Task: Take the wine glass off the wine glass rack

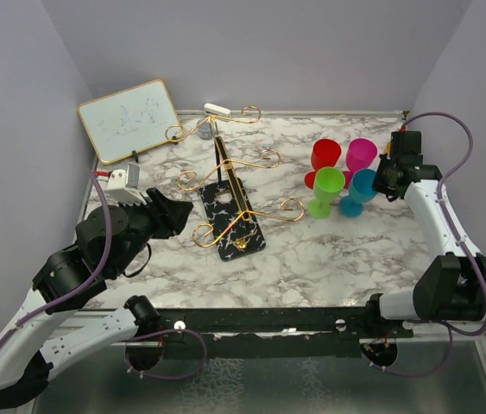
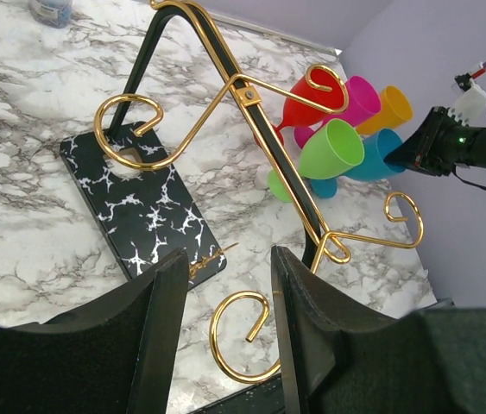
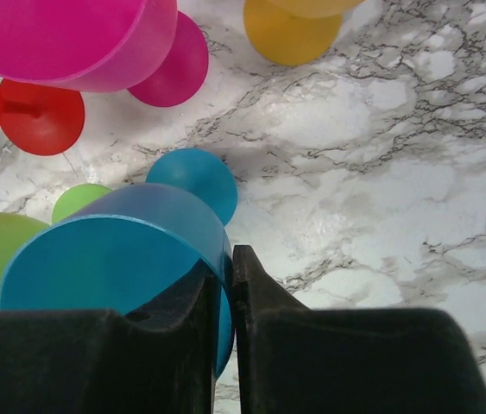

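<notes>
The wine glass rack [image 1: 230, 185] is a gold wire stand with scroll arms on a black speckled base [image 1: 225, 216], left of centre; no glass hangs on it. It also fills the left wrist view [image 2: 251, 95]. My left gripper [image 1: 182, 216] is open and empty beside the rack's near left scroll [image 2: 243, 336], which shows between its fingers. My right gripper [image 1: 387, 179] is opening to let go of the rim of a blue wine glass [image 1: 362, 185], one finger inside the bowl [image 3: 113, 259] and one outside. The blue glass is upright, its foot [image 3: 192, 185] on the marble.
Red [image 1: 325, 155], magenta [image 1: 361, 153] and green [image 1: 327, 185] glasses stand close around the blue one; an orange glass [image 3: 299, 26] is behind them. A framed whiteboard [image 1: 129, 119] leans at the back left. A small white object [image 1: 217, 109] lies at the back edge.
</notes>
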Robot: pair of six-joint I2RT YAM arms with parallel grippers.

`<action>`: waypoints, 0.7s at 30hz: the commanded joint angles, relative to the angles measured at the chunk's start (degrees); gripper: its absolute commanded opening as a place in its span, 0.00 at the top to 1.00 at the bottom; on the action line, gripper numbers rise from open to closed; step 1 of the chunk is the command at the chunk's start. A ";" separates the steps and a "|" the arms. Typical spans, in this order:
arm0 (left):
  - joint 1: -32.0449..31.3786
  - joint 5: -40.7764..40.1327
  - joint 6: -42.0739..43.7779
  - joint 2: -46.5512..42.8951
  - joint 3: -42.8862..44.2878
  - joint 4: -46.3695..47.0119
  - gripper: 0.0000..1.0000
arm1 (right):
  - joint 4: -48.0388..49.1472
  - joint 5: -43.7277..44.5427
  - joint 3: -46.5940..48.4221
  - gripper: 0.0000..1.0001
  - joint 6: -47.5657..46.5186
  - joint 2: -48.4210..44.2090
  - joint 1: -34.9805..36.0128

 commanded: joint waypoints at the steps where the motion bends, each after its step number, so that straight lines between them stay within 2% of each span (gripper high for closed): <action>1: -0.03 -1.70 -0.61 -0.90 -0.30 -1.22 0.55 | 3.71 -1.71 -1.55 0.83 1.69 0.35 -0.33; 7: -0.08 -2.77 -0.19 -1.63 -0.30 -2.55 0.55 | 4.36 -3.66 -1.21 0.57 1.15 -4.62 -0.33; 15: -0.08 -5.61 1.26 -5.93 -2.93 -3.36 0.54 | -2.42 -9.30 5.38 0.47 -1.27 -16.24 -0.34; 16: -0.06 -6.05 1.42 -6.75 -3.72 -3.10 0.51 | -2.21 -11.31 5.11 0.44 -1.26 -18.38 -0.33; 17: -0.05 -6.63 1.29 -7.79 -4.51 -2.85 0.42 | -1.92 -13.37 4.58 0.38 -0.95 -20.78 -0.33; 18: -0.03 -7.07 1.18 -8.61 -5.30 -2.58 0.33 | -1.71 -14.97 3.90 0.24 -0.50 -23.05 -0.33; 19: -0.08 -7.49 1.07 -9.51 -5.87 -2.45 0.24 | -1.44 -16.08 2.99 0.06 0.06 -25.34 -0.33; 20: -0.04 -7.72 1.02 -10.32 -6.41 -2.34 0.14 | -1.00 -17.18 2.20 0.00 0.62 -27.74 -0.33; 21: -0.03 -8.04 0.79 -10.91 -6.65 -2.51 0.03 | -0.58 -17.94 1.17 0.00 1.28 -30.14 -0.33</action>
